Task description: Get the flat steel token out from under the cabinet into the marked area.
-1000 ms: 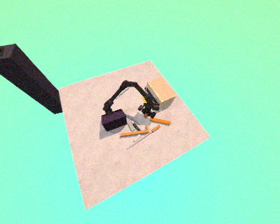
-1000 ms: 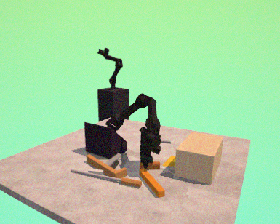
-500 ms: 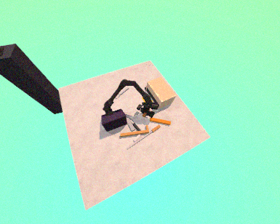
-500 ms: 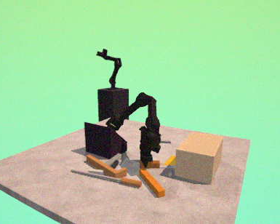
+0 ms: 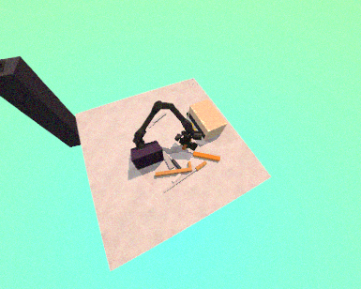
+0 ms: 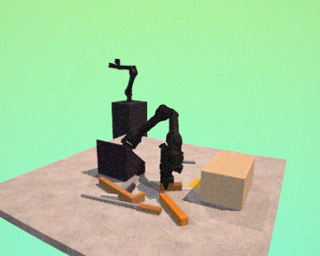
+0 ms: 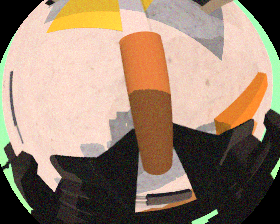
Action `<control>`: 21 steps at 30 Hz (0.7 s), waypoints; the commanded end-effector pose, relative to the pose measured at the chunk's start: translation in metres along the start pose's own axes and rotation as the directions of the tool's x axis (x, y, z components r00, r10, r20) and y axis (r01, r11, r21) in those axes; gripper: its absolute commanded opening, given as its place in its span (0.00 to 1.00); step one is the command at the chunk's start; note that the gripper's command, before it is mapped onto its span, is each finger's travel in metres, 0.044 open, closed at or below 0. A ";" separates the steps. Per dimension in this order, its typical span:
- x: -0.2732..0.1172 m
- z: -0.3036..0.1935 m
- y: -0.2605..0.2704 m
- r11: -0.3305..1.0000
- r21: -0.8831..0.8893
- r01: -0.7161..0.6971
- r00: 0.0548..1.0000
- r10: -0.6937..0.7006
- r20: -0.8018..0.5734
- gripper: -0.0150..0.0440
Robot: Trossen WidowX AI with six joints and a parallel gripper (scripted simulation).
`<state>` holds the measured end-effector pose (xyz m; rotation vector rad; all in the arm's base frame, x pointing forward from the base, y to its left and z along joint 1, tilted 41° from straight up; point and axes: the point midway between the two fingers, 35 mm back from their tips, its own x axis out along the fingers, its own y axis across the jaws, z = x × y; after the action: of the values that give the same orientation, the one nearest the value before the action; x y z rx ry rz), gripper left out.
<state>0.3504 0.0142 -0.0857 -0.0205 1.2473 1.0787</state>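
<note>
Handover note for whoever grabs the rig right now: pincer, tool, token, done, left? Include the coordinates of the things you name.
Pincer (image 5: 185, 146) (image 6: 166, 185) (image 7: 152, 129): shut on an orange-handled tool (image 5: 184, 148) (image 6: 175, 186) (image 7: 146, 65), pale shaft away from the cabinet (image 5: 208, 117) (image 6: 224, 183); tip not visible.
Token: not visible; position unconfirmed.
Yellow patch (image 6: 194, 183) (image 7: 86, 21), apparently the marked area: in front of the cabinet.
Done: tool gripped.
Left: token out, flat and wholly inside the area, touching nothing; tool down, away from token and cabinet; pincer open, clear.
</note>
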 end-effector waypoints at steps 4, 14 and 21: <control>0.001 0.002 0.011 1.000 -0.005 -0.007 1.000 0.007 0.006 0.25; 0.001 0.002 0.021 1.000 -0.005 -0.008 1.000 0.008 0.005 0.25; 0.001 -0.001 0.021 1.000 -0.005 -0.008 1.000 0.008 0.005 0.25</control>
<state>0.3381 0.0244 -0.0761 -0.0199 1.2471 1.0803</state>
